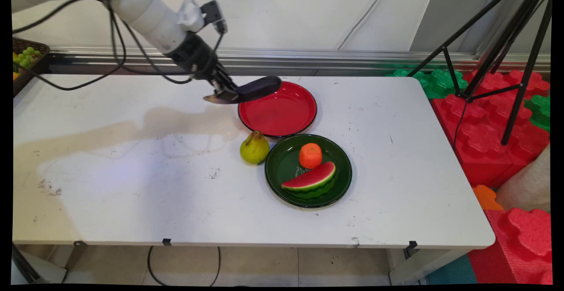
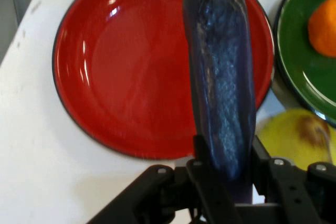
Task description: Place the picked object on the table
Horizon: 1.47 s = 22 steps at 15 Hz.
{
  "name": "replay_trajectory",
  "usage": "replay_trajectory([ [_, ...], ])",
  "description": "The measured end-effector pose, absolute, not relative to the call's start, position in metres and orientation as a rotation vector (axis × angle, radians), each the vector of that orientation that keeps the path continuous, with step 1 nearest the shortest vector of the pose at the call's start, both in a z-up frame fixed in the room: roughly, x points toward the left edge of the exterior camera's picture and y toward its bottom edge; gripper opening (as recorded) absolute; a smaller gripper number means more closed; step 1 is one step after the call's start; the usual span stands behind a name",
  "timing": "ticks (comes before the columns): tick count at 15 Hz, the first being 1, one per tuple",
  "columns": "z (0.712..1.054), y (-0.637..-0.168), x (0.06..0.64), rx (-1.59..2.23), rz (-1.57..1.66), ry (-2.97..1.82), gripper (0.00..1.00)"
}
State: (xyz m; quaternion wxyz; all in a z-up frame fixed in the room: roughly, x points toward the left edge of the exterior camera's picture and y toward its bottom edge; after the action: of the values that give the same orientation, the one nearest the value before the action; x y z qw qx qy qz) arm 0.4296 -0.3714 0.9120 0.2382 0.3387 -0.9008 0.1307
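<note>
**Op:** White desk (image 1: 132,185) against a pale wall, that's my main view. I take the red plate (image 1: 282,114) as landmark. My gripper (image 1: 227,93) hangs over the plate's left rim, holding a dark purple eggplant (image 1: 257,89) that lies nearly level above the plate's upper left part, not touching it.

**Desk:** What else sits around the plate?

**Op:** A yellow-green pear (image 1: 254,148) stands just below the plate's lower left rim. A green plate (image 1: 343,174) lies just below and right of the red one, their rims close. On it I see an orange fruit (image 1: 310,155) and a watermelon slice (image 1: 310,180). Far left of the red plate, a basket (image 1: 31,46) with green grapes sits at the desk's edge. Well right of it, off the desk, red and green foam blocks (image 1: 484,150) and a black tripod (image 1: 520,39).

**Desk:** And the hand view?

**Op:** My fingers (image 2: 206,174) are clamped tight on the eggplant's (image 2: 223,77) near end; it reaches out across the red plate's (image 2: 121,77) right half. The pear (image 2: 299,137) shows right of the eggplant, and the green plate (image 2: 294,45) with the orange fruit (image 2: 324,24) at the upper right.
</note>
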Motion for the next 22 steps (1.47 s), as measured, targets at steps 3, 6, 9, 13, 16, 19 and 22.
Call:
replay_trajectory([
  [3,0.919,-0.353,0.442,0.952,0.341,-2.495,0.0],
  [6,0.923,-0.339,0.452,0.966,0.321,-2.525,0.0],
  [9,0.924,-0.32,0.466,0.982,0.289,-2.57,0.0],
  [13,0.913,-0.303,0.486,1.013,0.254,-2.617,0.0],
  [16,0.901,-0.296,0.498,1.031,0.241,-2.631,0.0],
  [19,0.883,-0.293,0.508,1.041,0.227,-2.637,0.0],
  [22,0.862,-0.293,0.518,1.045,0.22,-2.637,0.0],
])
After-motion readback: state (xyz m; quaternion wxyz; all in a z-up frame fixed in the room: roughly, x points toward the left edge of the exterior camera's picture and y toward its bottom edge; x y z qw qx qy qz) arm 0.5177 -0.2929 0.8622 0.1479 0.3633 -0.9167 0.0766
